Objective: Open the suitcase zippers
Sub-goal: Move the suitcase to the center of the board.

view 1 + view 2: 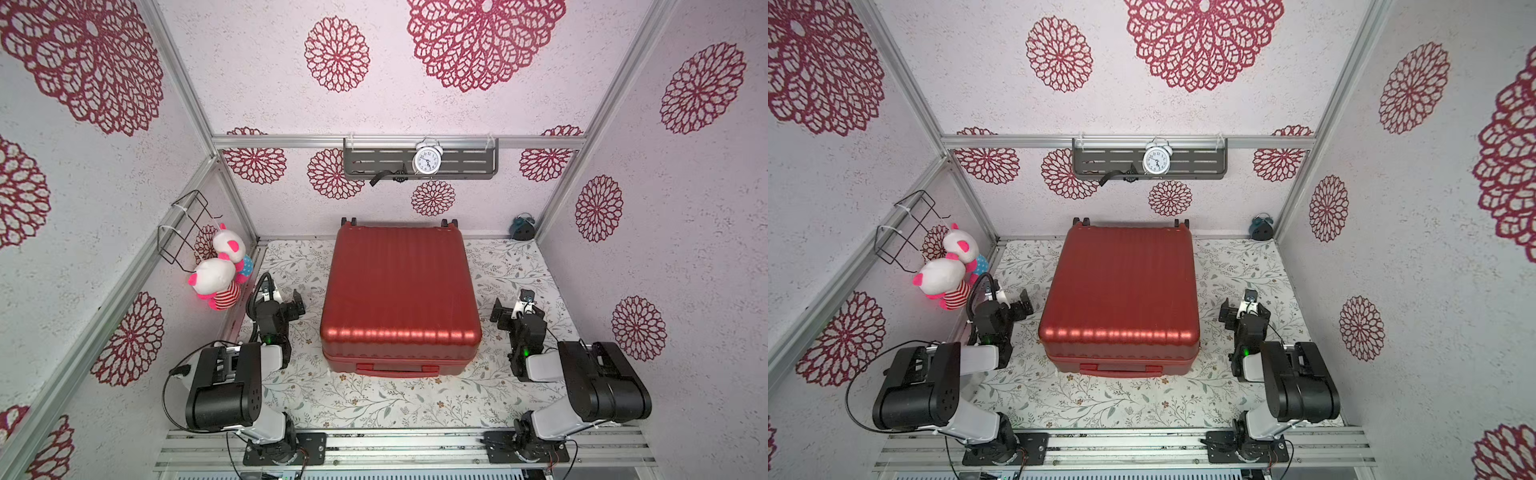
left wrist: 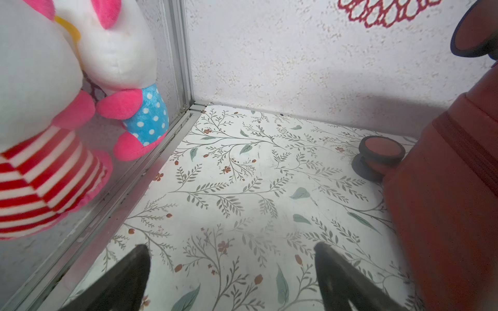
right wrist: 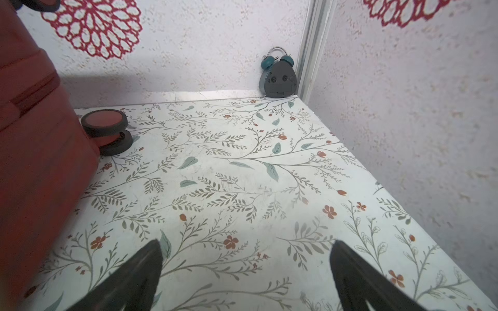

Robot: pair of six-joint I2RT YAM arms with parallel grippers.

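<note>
The suitcase (image 1: 399,291) lies flat and closed in the middle of the counter (image 1: 374,401), ribbed red shell up. Its handle (image 1: 397,368) is on the side nearest the arm bases and its wheels (image 1: 348,221) are on the far side, by the back wall. The zipper (image 1: 399,355) runs along the seam between the two shell halves, just above the handle; its pulls are too small to make out. The left claw (image 2: 231,246) hangs over the counter just left of the suitcase, fingers spread wide with only bare counter between them, clear of the shell. The right claw (image 3: 246,243) hangs likewise just right of the suitcase, spread and empty. Farther left of the suitcase two plush toys (image 1: 218,274) sit against the side wall. A blue clock (image 1: 523,226) stands in the corner beyond the suitcase's far right, and a white clock (image 1: 427,160) stands on a shelf (image 1: 469,166) on the wall behind it.
</note>
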